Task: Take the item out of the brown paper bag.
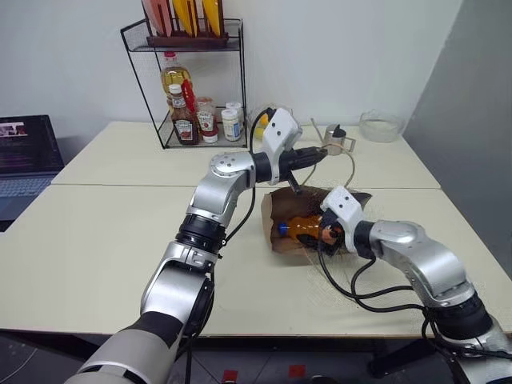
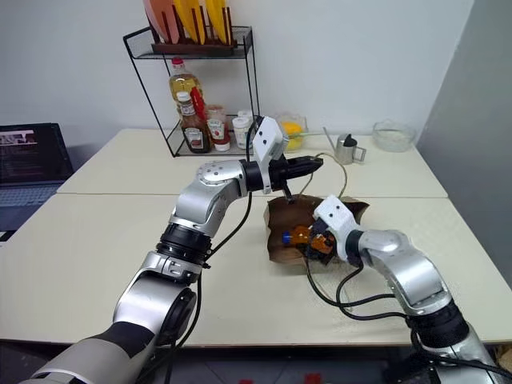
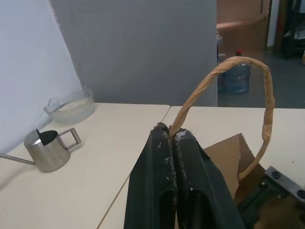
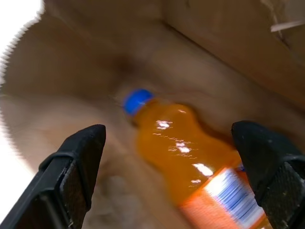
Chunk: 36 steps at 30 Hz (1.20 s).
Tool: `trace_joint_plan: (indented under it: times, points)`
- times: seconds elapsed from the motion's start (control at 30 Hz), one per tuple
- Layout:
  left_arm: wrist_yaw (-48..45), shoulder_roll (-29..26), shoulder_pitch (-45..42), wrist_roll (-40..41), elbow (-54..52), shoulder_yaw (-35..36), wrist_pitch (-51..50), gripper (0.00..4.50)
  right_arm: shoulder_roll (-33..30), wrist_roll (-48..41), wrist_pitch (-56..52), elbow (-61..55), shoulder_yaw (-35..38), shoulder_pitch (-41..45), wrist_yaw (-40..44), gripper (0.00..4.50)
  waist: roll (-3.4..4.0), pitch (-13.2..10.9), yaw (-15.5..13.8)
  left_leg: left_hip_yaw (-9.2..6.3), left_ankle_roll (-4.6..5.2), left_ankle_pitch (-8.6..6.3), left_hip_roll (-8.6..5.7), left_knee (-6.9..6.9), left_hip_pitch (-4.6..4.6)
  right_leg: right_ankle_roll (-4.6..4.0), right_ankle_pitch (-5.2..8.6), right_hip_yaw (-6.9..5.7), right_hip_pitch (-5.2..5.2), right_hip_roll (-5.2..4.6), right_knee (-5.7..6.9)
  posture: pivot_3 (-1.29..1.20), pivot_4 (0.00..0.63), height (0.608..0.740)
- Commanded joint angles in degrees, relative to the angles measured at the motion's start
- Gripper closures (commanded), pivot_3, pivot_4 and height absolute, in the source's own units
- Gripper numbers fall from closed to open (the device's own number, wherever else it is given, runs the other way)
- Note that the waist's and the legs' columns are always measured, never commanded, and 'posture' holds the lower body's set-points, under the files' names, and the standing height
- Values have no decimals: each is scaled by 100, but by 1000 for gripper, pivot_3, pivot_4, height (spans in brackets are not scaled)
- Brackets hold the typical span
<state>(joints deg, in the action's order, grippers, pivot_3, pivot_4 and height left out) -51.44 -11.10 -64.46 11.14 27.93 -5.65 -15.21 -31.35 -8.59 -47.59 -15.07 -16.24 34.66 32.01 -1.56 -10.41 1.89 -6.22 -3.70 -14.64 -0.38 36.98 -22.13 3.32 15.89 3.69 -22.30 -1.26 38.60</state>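
Inside bag (image 4: pixel 228 43), bottle (image 4: pixel 190 152) seemingly lies untouched between spread right gripper (image 4: pixel 176 157) jaws.

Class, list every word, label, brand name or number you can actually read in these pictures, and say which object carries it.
No text can be read for certain.
Orange drink bottle in the brown paper bag: blue-and-white label, too blurred.
Ketchup bottles on the wire rack: labels too small.
White jars on the rack: print too small.
Laptop screen: lines too small.
Metal watering can: no marking.
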Motion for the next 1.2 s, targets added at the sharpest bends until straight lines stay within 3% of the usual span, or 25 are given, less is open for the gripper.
trace_joint_plan:
  times: [0.03, 0.13, 0.57, 0.67, 0.8, 0.87, 1.03, 1.2]
  points:
    - [53, -5, -129, 26, -166, 58, 110, 4500, -256, 740, 608, 84, -611, 157, 75, 15, 0, 0, 0, 0, 0, 0, 1, 0, 0, 0, 0, -1, 0, 0, -1, 0, 150, 740]
    - [84, -2, -127, 30, -156, 66, 116, 4500, -593, 1332, 1082, 296, -1211, 294, 438, 15, 2, -1, -1, 0, 0, 0, -1, 0, -1, 1, 0, -1, 0, -1, -2, 0, 150, 740]
    - [209, 64, -72, 37, -211, 53, 147, 4500, -415, 2927, 2674, 2006, -2170, 1139, 1174, 15, 2, -1, -1, -2, -1, 1, 0, 0, 0, 0, 0, -3, 0, -1, -3, 0, 150, 740]
    - [243, 47, 0, 39, -338, 41, 117, 4500, -188, 2889, 2755, 2136, -1945, 1014, 1104, 15, 2, -1, 6, -2, -2, 1, 0, 0, 0, 0, 0, -3, 0, -1, -2, 0, 150, 740]
    - [260, -7, 44, 47, -442, 59, 74, 4500, -166, 3032, 2853, 2014, -1737, 854, 1033, 1329, 2, -1, 4, -3, -2, 1, 1, 1, 2, -1, -1, -2, 0, -1, 2, 0, 150, 740]
    - [267, -27, 62, 43, -473, 61, 66, 4500, -175, 3072, 2879, 1891, -1603, 775, 1021, 1772, 2, -1, 4, -4, -2, 1, 1, 1, 2, -1, -1, -3, 1, -1, 1, 0, 150, 740]
    - [286, -39, 43, 30, -448, 60, 81, 4500, -152, 2989, 2759, 1426, -1175, 585, 1052, 1780, 2, -1, -1, -3, -2, 1, 0, 1, 1, -1, 0, -2, 2, -1, 0, 0, 150, 740]
    - [356, -88, -53, -80, -162, 71, 239, 4500, -8, 2269, 2494, 510, -368, 248, 1235, 1843, 2, -1, -3, -3, -2, 1, 1, 0, 1, -1, -1, -2, 1, -1, 0, 0, 150, 740]
